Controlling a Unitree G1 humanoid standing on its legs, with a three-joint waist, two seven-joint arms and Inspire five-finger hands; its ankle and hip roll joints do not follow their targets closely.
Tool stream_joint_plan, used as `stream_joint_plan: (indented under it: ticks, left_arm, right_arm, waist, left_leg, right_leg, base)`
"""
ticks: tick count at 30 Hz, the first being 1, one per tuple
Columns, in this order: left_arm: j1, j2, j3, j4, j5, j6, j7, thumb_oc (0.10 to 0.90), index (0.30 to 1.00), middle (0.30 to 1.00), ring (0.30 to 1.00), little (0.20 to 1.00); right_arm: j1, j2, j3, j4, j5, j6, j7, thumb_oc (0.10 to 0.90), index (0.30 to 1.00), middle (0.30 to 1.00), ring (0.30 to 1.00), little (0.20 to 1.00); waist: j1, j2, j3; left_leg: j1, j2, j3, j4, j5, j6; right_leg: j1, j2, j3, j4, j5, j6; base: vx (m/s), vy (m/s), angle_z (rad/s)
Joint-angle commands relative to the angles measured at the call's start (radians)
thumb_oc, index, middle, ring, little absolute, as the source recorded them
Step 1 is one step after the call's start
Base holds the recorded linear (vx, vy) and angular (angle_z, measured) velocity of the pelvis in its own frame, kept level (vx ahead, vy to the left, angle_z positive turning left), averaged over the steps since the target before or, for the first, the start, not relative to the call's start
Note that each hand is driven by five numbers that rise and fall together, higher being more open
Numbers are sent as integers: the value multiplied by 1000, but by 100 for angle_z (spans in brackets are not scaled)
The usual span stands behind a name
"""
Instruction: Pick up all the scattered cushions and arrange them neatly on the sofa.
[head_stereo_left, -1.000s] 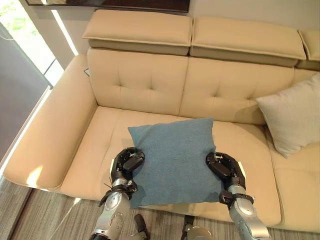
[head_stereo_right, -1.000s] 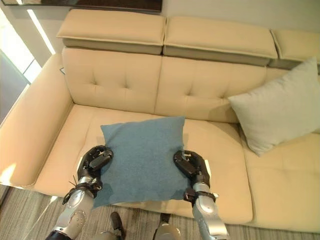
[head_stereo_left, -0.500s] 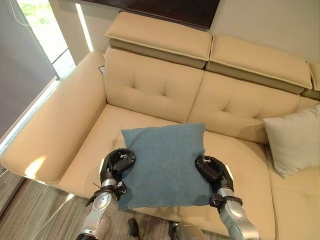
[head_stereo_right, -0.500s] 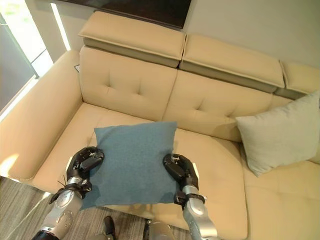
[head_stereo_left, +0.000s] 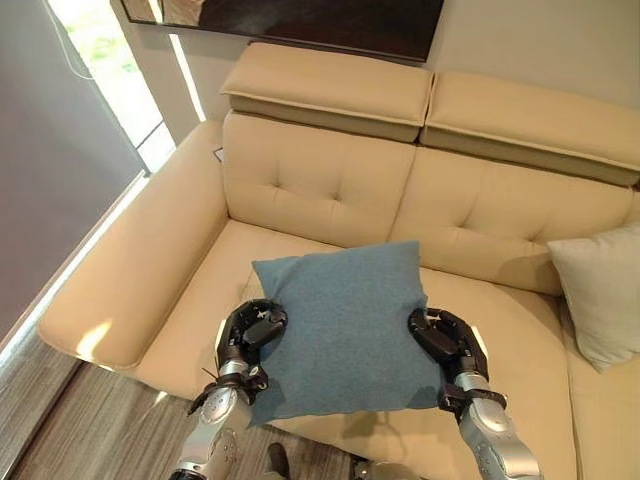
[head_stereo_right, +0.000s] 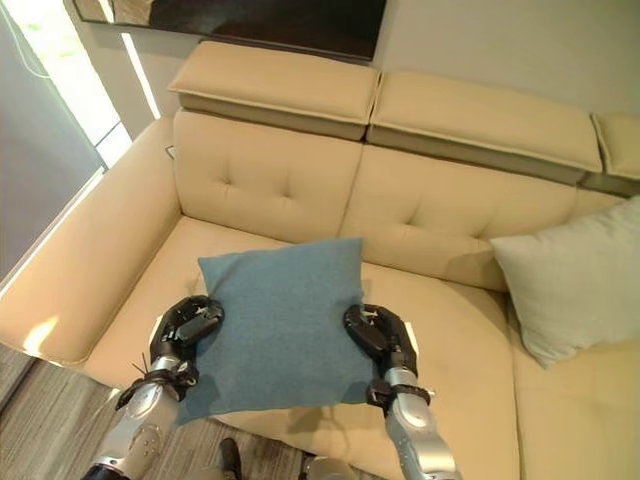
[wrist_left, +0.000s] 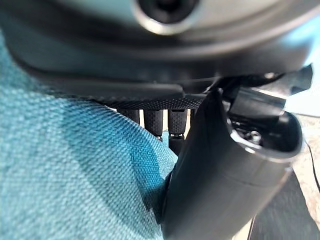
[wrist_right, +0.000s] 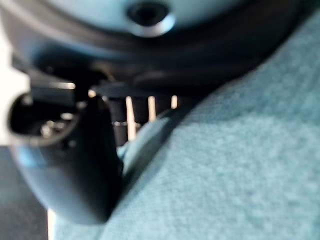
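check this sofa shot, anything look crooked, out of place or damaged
Nothing looks damaged. The blue cushion is not placed yet: the left hand and right hand grip its side edges, holding it over the sofa seat with its near edge past the seat front. The pale cushion leans tilted against the backrest.

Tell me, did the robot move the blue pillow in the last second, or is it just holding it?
Mostly just holding. The camera shifted, so the whole picture slid. The left hand and right hand stay clamped on the blue cushion's two side edges, held over the sofa seat as before. The pale cushion still leans at the sofa's right end.
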Motion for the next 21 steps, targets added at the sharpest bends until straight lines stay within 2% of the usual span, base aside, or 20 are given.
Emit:
stream_joint_plan:
  ticks: [1, 2, 3, 4, 6, 7, 12, 15, 17, 18, 21]
  left_arm:
    - [-128, -55, -110, -175, 46, -105, -106, 400, 300, 300, 300, 300]
    - [-129, -55, -110, -175, 46, -105, -106, 400, 300, 300, 300, 300]
    - [-120, -57, -109, -174, 59, -104, -111, 400, 300, 300, 300, 300]
    - [-113, -54, -108, -176, 66, -102, -108, 400, 300, 300, 300, 300]
    - [-103, -43, -103, -184, 74, -103, -105, 400, 300, 300, 300, 300]
    - [-103, -43, -103, -184, 74, -103, -105, 400, 300, 300, 300, 300]
    - [-125, -16, -96, -194, 101, -104, -95, 400, 300, 300, 300, 300]
    - [-142, 10, -89, -200, 119, -106, -90, 400, 300, 300, 300, 300]
    - [-148, 20, -79, -201, 122, -110, -85, 400, 300, 300, 300, 300]
    - [-161, 35, -68, -196, 123, -117, -84, 400, 300, 300, 300, 300]
    - [-135, 24, -57, -190, 130, -117, -99, 400, 300, 300, 300, 300]
  right_arm:
    - [-134, 61, 43, -166, -5, -145, 54, 400, 300, 300, 300, 300]
    - [-134, 61, 43, -166, -5, -145, 54, 400, 300, 300, 300, 300]
    - [-128, 54, 39, -165, -27, -141, 54, 400, 300, 300, 300, 300]
    - [-125, 53, 40, -168, -37, -137, 53, 400, 300, 300, 300, 300]
    - [-123, 53, 46, -176, -52, -125, 57, 400, 300, 300, 300, 300]
    - [-123, 53, 46, -176, -52, -125, 57, 400, 300, 300, 300, 300]
    - [-152, 60, 60, -181, -102, -115, 52, 400, 300, 300, 300, 300]
    - [-189, 71, 73, -177, -116, -117, 48, 400, 300, 300, 300, 300]
    - [-211, 78, 84, -169, -120, -119, 47, 400, 300, 300, 300, 300]
    - [-239, 91, 98, -154, -125, -123, 45, 400, 300, 300, 300, 300]
    - [-227, 91, 94, -151, -139, -119, 51, 400, 300, 300, 300, 300]
  waist:
    - [-13, -34, -85]
    - [-12, -34, -84]
    - [-17, -9, -98]
    - [-17, 0, -105]
    - [-17, 11, -112]
    - [-16, 11, -112]
    - [-24, 12, -104]
    - [-20, 4, -90]
    - [-8, 0, -81]
    - [19, -11, -71]
    - [25, -20, -82]
  left_leg:
    - [-98, 27, -99, -65, -37, -42]
    - [-98, 27, -99, -65, -37, -42]
    - [-65, 41, -83, -110, -19, -47]
    - [-46, 41, -71, -117, -20, -50]
    - [-12, 25, -42, -126, -31, -38]
    - [-12, 25, -42, -126, -31, -38]
    - [-4, -12, 27, -127, -67, 4]
    - [-11, -15, 58, -127, -76, 18]
    - [-14, -10, 71, -127, -77, 20]
    - [-26, -2, 98, -127, -77, 16]
    - [-34, -9, 94, -127, -66, 13]
  right_leg:
    - [77, 11, 22, 7, -199, 49]
    - [77, 11, 22, 7, -199, 49]
    - [96, 13, 35, 5, -209, 57]
    - [101, 8, 43, 5, -208, 60]
    - [103, -12, 83, 5, -197, 69]
    - [103, -12, 84, 5, -197, 69]
    - [46, -55, 158, 5, -154, 115]
    - [7, -59, 166, 10, -130, 131]
    - [-17, -57, 146, 22, -122, 134]
    - [-44, -60, 42, 37, -108, 137]
    - [-30, -57, 25, 5, -111, 130]
  base:
    - [78, 66, -53]
    - [116, 119, -27]
    - [177, 178, -25]
    - [233, 258, -30]
    - [171, 247, -46]
    - [125, 271, -55]
    - [4, 185, -51]
    - [-77, 123, -44]
    - [-130, 27, -50]
    - [-93, -20, -75]
    - [28, -23, -47]
